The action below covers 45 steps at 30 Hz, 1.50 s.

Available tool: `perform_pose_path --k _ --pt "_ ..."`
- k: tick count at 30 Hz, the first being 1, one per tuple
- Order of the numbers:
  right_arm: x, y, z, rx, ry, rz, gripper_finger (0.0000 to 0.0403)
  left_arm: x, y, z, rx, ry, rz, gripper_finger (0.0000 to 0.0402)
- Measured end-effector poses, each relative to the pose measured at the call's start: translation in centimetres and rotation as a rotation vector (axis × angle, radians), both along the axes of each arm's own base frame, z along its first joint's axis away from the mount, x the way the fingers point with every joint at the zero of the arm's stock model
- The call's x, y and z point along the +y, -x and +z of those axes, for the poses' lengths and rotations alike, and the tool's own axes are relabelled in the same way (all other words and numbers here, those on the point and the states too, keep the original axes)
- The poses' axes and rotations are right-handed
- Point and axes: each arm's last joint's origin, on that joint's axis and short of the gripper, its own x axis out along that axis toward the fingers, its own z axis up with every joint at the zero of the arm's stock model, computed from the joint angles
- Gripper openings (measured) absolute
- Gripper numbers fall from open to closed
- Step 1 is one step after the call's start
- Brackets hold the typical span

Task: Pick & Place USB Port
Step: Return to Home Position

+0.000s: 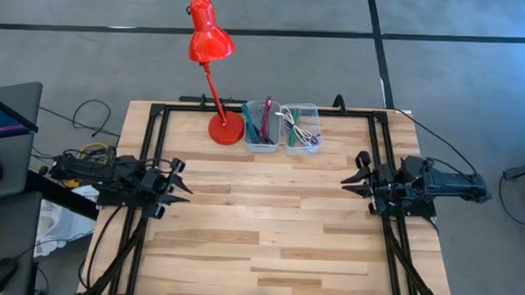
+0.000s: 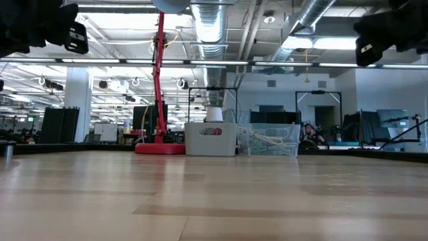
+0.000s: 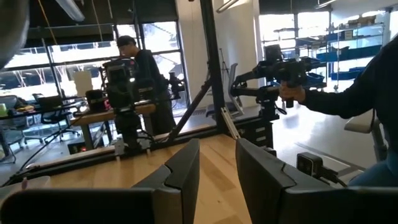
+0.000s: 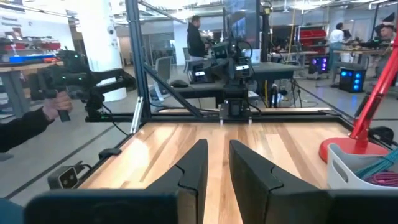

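Observation:
I cannot make out a USB port in any view. Two clear bins (image 1: pixel 261 126) (image 1: pixel 301 127) with coloured cables stand at the far middle of the table. My left gripper (image 1: pixel 182 181) hangs drawn back at the table's left edge, pointing level toward the right. It is open, with nothing between its fingers (image 3: pixel 217 146). My right gripper (image 1: pixel 351 171) hangs at the right edge, facing it. It is open by a narrow gap and holds nothing (image 4: pixel 217 146).
A red desk lamp stands on its round base (image 1: pixel 225 129) left of the bins. A black frame (image 1: pixel 158 126) runs along the table's sides and far edge. Beyond the table, a person's hand (image 3: pixel 292 93) holds a handle device, and another person (image 3: pixel 140 68) stands behind.

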Motion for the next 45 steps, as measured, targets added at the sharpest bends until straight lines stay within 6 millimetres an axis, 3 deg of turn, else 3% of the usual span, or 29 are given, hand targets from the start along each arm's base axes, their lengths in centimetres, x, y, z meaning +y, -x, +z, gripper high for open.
perform_pose_path --k 24,31,45 --pt "0.7 0.0 -0.5 0.033 0.050 0.008 0.0060 0.0 0.0 -0.2 0.020 0.000 -0.001 0.0104" --pt "1.0 -1.0 -3.6 0.023 0.081 -0.002 0.0060 0.0 0.0 -0.2 0.029 0.020 -0.005 0.0104" --pt "1.1 -1.1 -3.9 0.013 0.114 0.026 0.0060 0.0 -0.1 -0.4 0.051 0.019 -0.005 0.0104"
